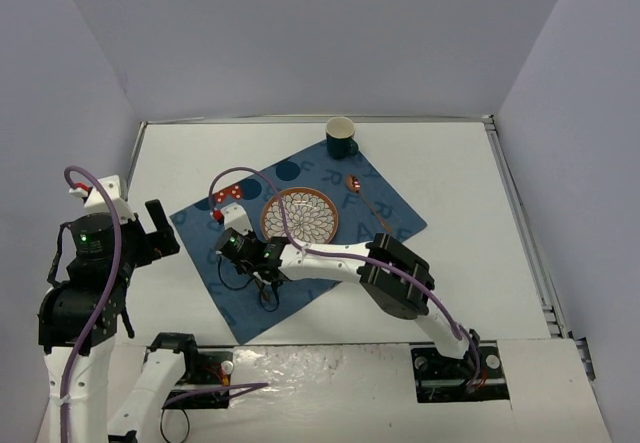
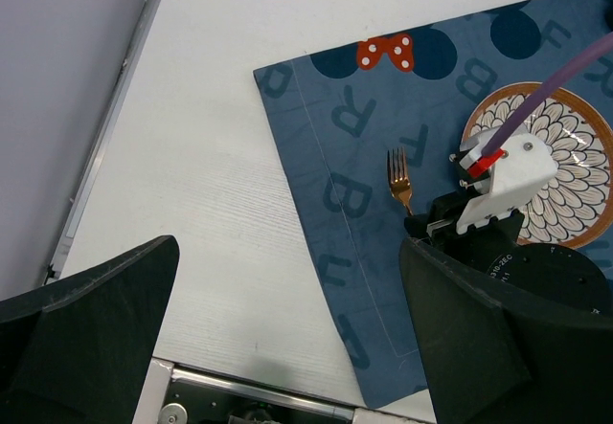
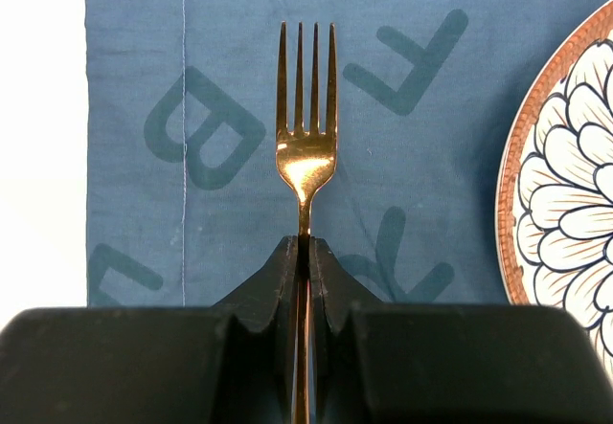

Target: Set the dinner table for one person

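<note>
Over the blue placemat (image 3: 421,146) beside the plate (image 3: 565,194), the right tool (image 3: 303,252) pinches a gold fork (image 3: 306,161). The left tool (image 2: 287,309) hangs spread over the counter (image 2: 211,108).

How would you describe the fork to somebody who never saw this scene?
On the white table lies a dark blue placemat printed with letters, a flower-patterned plate at its middle. Just left of the plate, the right gripper pinches the fork by its handle. Its four slim copper-coloured tines set it apart.
</note>
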`<action>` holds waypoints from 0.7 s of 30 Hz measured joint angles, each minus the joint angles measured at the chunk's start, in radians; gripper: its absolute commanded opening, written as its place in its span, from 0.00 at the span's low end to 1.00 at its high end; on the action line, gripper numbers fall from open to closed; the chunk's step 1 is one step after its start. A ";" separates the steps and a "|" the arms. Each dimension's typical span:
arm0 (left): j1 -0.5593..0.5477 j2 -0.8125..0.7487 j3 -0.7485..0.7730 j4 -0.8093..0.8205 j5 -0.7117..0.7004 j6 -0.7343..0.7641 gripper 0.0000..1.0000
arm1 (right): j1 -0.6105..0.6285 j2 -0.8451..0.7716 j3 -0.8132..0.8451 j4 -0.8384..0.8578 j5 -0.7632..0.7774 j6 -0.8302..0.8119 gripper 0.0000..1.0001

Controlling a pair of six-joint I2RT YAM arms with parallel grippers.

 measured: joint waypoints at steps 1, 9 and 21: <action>0.000 0.000 -0.003 0.000 0.000 0.000 0.97 | 0.001 0.003 0.001 0.000 0.000 0.002 0.00; 0.000 -0.003 -0.018 0.000 0.001 0.000 0.97 | 0.002 0.043 0.019 -0.036 -0.001 0.001 0.00; 0.000 -0.008 -0.019 0.001 0.005 0.000 0.97 | 0.002 0.077 0.056 -0.057 -0.024 -0.016 0.00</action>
